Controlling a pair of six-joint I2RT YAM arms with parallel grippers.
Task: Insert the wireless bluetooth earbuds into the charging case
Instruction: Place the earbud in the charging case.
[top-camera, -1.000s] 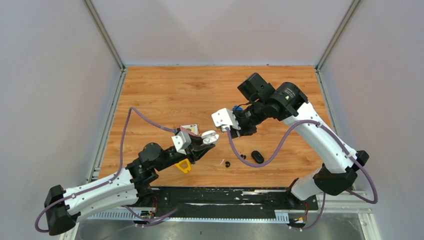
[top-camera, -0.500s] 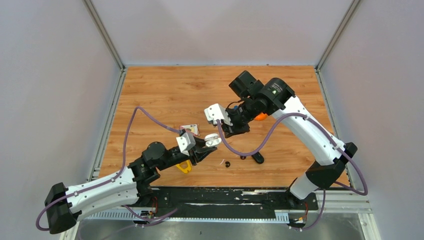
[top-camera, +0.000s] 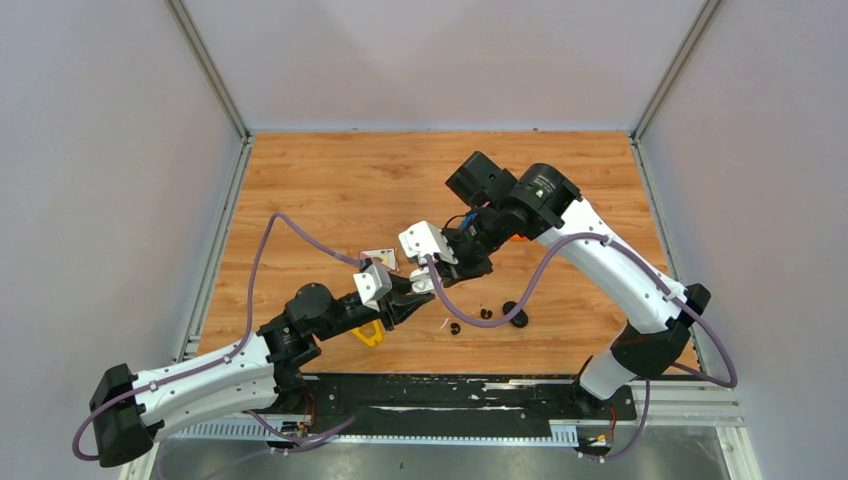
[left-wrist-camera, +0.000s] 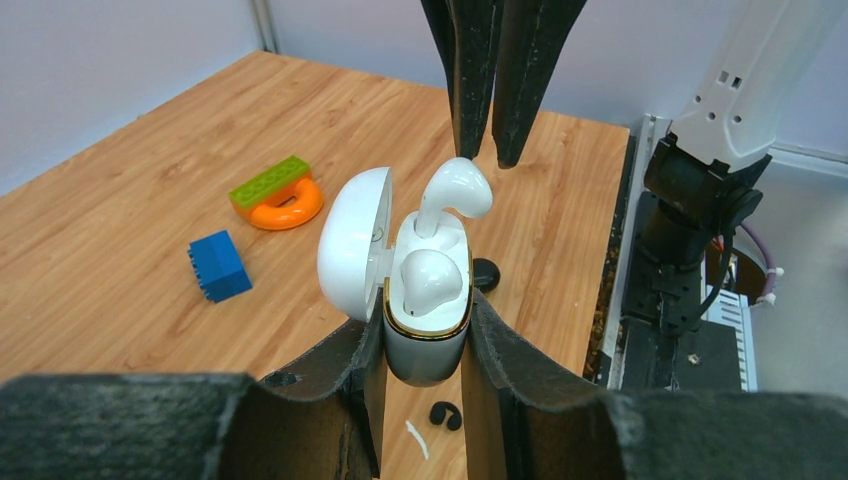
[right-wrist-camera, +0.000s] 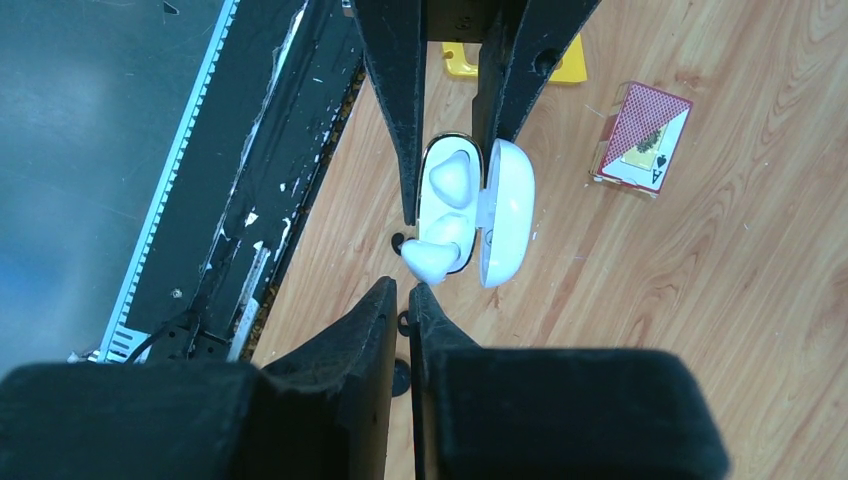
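Note:
My left gripper (left-wrist-camera: 425, 315) is shut on the open white charging case (left-wrist-camera: 428, 345), held above the table with its lid (left-wrist-camera: 350, 255) swung left. One white earbud (left-wrist-camera: 430, 282) sits in its slot. A second white earbud (left-wrist-camera: 455, 190) stands stem-down in the other slot, sticking up. My right gripper (right-wrist-camera: 402, 287) is shut and empty, its tips just above that raised bud (right-wrist-camera: 430, 258). In the top view both grippers meet at the case (top-camera: 422, 284). Two black earbuds (top-camera: 455, 328) (top-camera: 487, 314) lie on the table below.
A black oval case (top-camera: 514, 314) lies by the black buds. A yellow piece (top-camera: 367, 332) and a playing card (top-camera: 380, 259) lie near my left gripper. A blue block (left-wrist-camera: 218, 265) and a green block on an orange ring (left-wrist-camera: 275, 192) lie farther back.
My right arm has swung left and brought its shut gripper from right of the case to directly over it. My left gripper has held the case nearly still.

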